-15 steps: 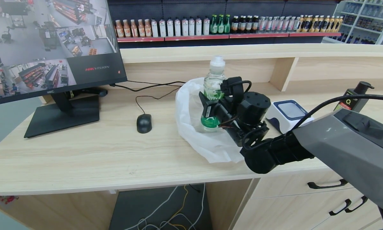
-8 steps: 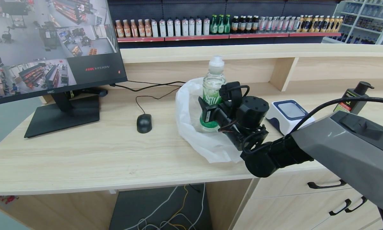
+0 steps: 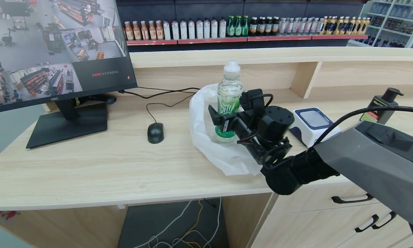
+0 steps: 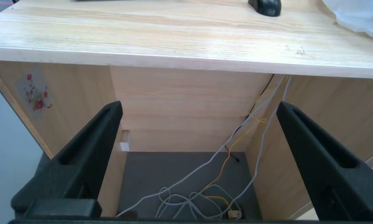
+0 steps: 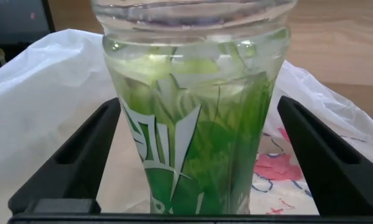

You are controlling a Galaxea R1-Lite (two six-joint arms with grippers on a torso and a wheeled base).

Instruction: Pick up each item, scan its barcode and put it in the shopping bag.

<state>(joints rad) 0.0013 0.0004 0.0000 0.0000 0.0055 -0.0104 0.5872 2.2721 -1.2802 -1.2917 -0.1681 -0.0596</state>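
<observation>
light wooden counter (image 3: 89, 165) with drawers (image 3: 313, 201) and raised ledge (image 3: 261, 55), bottle-lined red shelves (image 3: 227, 40) on a dark wall (image 3: 210, 10) behind

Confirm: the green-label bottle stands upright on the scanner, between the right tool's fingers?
Not on the scanner. The bottle stands upright in the white shopping bag, between the right tool's fingers; the head view shows the scanner apart, beside the bag.

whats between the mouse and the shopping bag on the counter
Nothing; the head view shows bare counter between the mouse and the shopping bag.
</observation>
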